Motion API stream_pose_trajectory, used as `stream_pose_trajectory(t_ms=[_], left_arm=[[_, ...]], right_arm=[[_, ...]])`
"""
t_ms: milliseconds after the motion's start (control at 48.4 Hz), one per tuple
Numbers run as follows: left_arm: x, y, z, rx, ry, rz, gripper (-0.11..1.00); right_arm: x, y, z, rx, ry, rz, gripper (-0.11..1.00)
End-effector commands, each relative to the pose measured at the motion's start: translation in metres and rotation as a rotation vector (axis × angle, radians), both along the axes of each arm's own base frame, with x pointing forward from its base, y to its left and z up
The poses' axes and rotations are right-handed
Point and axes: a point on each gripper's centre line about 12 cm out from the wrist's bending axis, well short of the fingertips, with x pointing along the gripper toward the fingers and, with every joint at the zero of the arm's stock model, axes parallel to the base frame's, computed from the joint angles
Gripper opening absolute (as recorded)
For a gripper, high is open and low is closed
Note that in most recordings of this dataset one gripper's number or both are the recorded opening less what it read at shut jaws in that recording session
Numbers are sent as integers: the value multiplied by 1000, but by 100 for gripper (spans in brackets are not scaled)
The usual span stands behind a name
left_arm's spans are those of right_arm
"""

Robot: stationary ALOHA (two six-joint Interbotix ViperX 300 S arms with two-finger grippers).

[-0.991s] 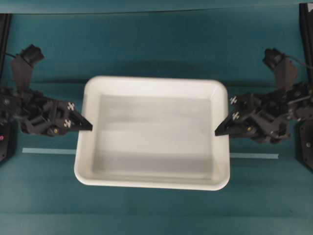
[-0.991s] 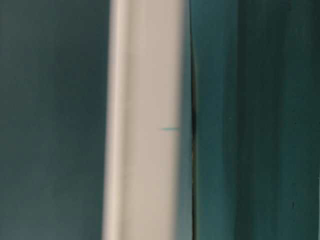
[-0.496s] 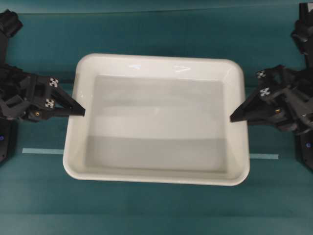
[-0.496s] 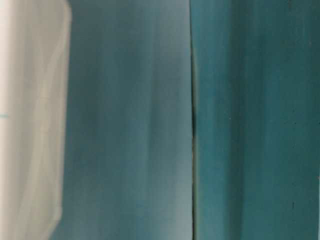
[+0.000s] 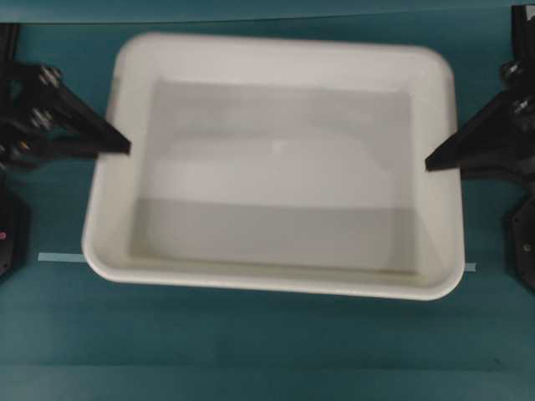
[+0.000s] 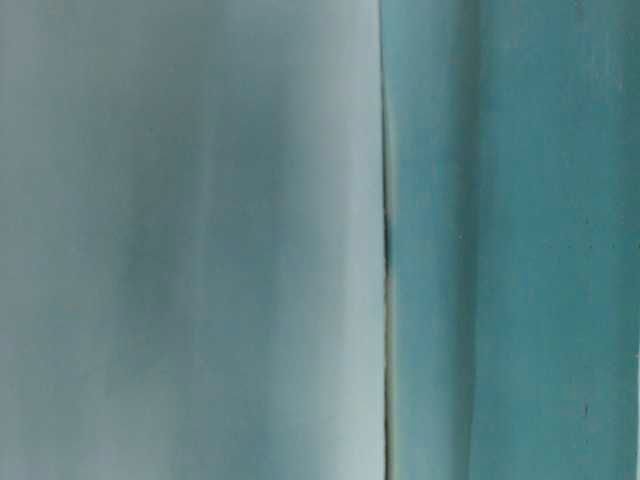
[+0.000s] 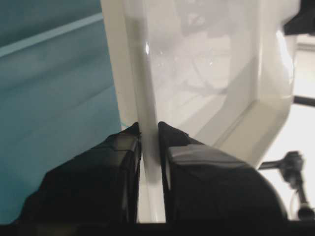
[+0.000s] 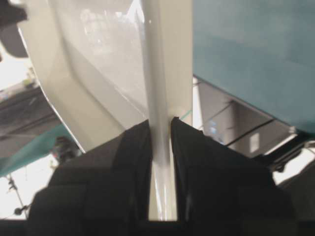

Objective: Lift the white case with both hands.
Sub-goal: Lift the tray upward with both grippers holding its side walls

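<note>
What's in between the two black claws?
The white case fills the whole stretch in the overhead view: the left claw pinches its left rim and the right claw its right rim. The case holds nothing.

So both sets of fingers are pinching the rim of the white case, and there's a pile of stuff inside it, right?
Not quite. The white case is empty: the overhead view shows only its bare bottom. The rest holds: the left gripper and the right gripper each pinch its rim, as the wrist views show.
</note>
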Motion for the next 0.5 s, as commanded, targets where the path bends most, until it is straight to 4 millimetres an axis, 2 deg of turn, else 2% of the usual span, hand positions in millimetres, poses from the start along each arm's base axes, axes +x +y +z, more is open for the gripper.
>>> stream_pose_trajectory(t_ms=[0, 268, 372, 475], left_arm=[[5, 4, 19, 13, -18, 9, 9], [11, -5, 47, 3, -71, -19, 8], [15, -6, 57, 2, -89, -20, 8], [19, -10, 59, -1, -91, -34, 8]], right_arm=[[10, -3, 21, -15, -41, -8, 11], [9, -1, 65, -22, -95, 8, 11], [5, -1, 73, -32, -65, 20, 11], [0, -1, 73, -37, -38, 24, 11]])
